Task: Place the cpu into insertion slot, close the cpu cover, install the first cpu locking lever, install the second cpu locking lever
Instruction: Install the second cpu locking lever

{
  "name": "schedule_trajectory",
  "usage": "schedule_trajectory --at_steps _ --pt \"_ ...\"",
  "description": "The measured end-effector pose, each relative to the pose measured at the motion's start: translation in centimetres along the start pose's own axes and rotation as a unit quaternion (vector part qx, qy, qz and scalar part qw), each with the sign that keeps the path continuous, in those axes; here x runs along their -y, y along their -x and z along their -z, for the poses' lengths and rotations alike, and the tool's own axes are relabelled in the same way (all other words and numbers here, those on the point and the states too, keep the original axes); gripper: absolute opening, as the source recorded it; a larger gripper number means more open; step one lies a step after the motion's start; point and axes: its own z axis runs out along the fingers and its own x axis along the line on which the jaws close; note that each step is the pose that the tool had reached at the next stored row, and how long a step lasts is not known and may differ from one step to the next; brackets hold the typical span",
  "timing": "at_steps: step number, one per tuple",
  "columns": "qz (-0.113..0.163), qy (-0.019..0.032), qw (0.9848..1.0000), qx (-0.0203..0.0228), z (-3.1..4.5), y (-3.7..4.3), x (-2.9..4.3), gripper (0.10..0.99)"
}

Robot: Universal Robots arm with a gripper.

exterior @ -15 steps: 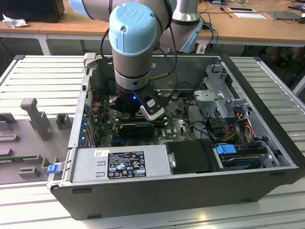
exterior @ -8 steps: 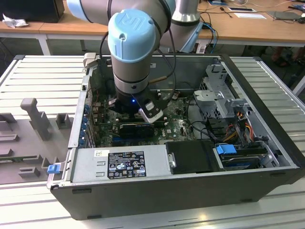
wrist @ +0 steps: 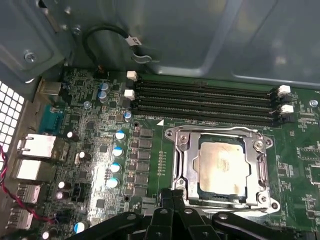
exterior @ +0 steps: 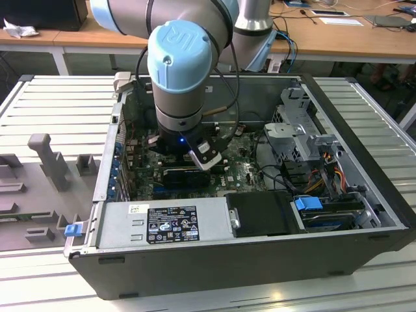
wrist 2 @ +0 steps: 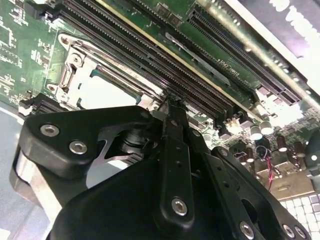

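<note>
The claw (wrist: pixel 174 196), fingers together and empty, is hovering at the silvery cpu cover's (wrist: pixel 182 165) edge; I am seeing the matte cpu (wrist: pixel 223 166) seated.

One pale silvery square cpu (wrist: pixel 223 167) lies in one square metal-rimmed insertion slot (wrist: pixel 181 170), under one thin silvery frame-shaped cpu cover (wrist: pixel 218 134). Four long black memory slots (wrist: pixel 200 100) run beside it in the first wrist view, with two white clips (wrist: pixel 129 84) at one end and two white clips (wrist: pixel 284 99) at the other. Five blue-topped round capacitors (wrist: pixel 118 150) stand in a loose row. One open grey computer case (exterior: pixel 195 260) lies on one ribbed metal tabletop (exterior: pixel 58 104), under one blue-capped robot arm (exterior: pixel 179 58).
</note>
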Motion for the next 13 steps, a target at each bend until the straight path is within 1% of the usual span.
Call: schedule_trajectory --at_steps 1,2,4,8,10,13 --pt "0.0 0.003 1.0 0.0002 -0.18 -0.09 0.05 0.106" --pt "0.0 0.0038 1.0 0.0001 -0.32 -0.2 0.1 0.106" --pt "0.0 0.0047 1.0 0.0004 -0.3 -0.28 0.08 0.106" --pt "0.0 0.0047 1.0 0.0004 0.77 -0.24 -0.31 0.106" --pt "0.0 0.0046 1.0 0.0003 1.13 -0.22 -0.44 0.106" --pt "0.0 0.0047 1.0 0.0004 1.39 -0.21 -0.54 0.106"
